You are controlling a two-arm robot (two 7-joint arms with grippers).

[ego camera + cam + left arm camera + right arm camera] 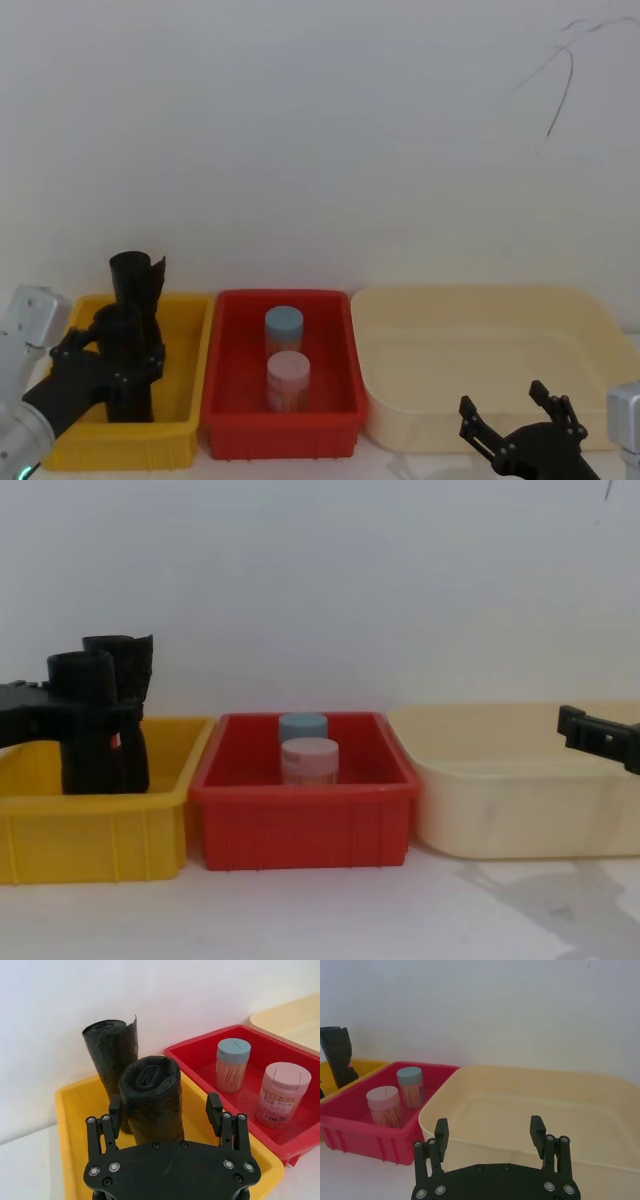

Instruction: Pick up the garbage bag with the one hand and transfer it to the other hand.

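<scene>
Garbage bag (150,1097) in yellow bin (70,1125), straddled by left gripper (165,1106); right gripper (490,1131) spread.

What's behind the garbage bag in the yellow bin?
A second black roll with a ragged flared top stands behind it. Its lower part is hidden by the garbage bag and the left end effector.

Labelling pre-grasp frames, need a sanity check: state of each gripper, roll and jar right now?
left gripper: open, fingers either side of the garbage bag, not closed on it.
garbage bag: upright in the yellow bin.
second roll: upright behind it, ragged top.
right gripper: open, holding nothing, before the cream tub.
blue-lid jar: upright, lidded, in the red bin.
pink-lid jar: upright, lidded, same bin.
</scene>
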